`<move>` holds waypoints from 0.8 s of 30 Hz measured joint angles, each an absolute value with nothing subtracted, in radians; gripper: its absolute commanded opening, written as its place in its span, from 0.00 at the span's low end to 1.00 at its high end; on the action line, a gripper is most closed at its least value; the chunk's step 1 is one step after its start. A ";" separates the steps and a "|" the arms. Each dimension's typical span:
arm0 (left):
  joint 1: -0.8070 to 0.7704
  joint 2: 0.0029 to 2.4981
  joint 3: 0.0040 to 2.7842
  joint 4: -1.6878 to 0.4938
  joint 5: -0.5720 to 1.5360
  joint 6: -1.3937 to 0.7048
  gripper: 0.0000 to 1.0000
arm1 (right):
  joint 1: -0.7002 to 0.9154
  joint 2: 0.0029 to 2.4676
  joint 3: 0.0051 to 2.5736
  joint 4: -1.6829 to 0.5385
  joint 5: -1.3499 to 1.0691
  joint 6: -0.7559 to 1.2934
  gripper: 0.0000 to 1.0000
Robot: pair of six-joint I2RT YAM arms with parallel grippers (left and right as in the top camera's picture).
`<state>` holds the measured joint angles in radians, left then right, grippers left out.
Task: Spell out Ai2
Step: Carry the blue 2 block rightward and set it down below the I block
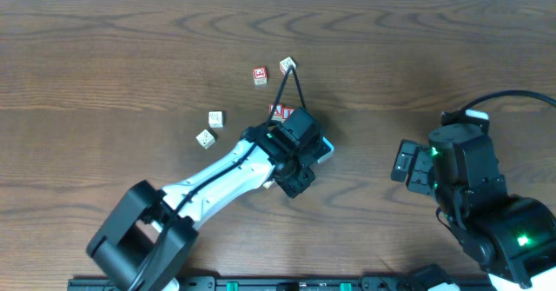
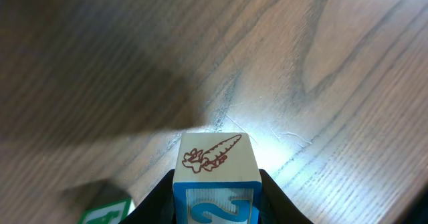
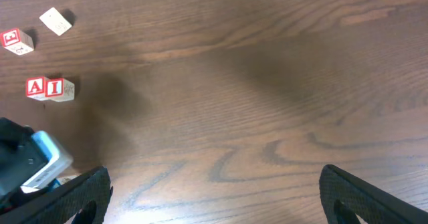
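My left gripper is shut on the "2" block, white with a blue 2 on one face and a red carrot drawing on top, held over the table. In the overhead view the left gripper sits just below the red "A" block and "I" block, which stand side by side. They also show in the right wrist view as the A block and I block. My right gripper is open and empty, at the right of the table.
Loose blocks lie around: a red-faced one, a tilted white one, and two white ones at left. A green-edged block lies beside my left gripper. The left arm's cable loops over the A and I blocks.
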<state>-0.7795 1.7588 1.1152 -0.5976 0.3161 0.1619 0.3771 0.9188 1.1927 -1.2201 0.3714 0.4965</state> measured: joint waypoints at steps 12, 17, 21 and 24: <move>-0.781 1.839 1.115 -0.580 0.316 0.165 0.36 | 0.377 0.919 1.193 -1.221 0.371 0.497 0.99; -0.781 1.839 1.115 -0.559 0.319 0.159 0.44 | 0.377 0.919 1.193 -1.223 0.371 0.497 0.99; -0.781 1.839 1.117 -0.549 0.319 0.155 0.50 | 0.377 0.919 1.193 -1.223 0.371 0.497 0.99; -0.781 1.839 1.131 -0.563 0.319 0.155 0.64 | 0.377 0.919 1.193 -1.224 0.371 0.497 0.99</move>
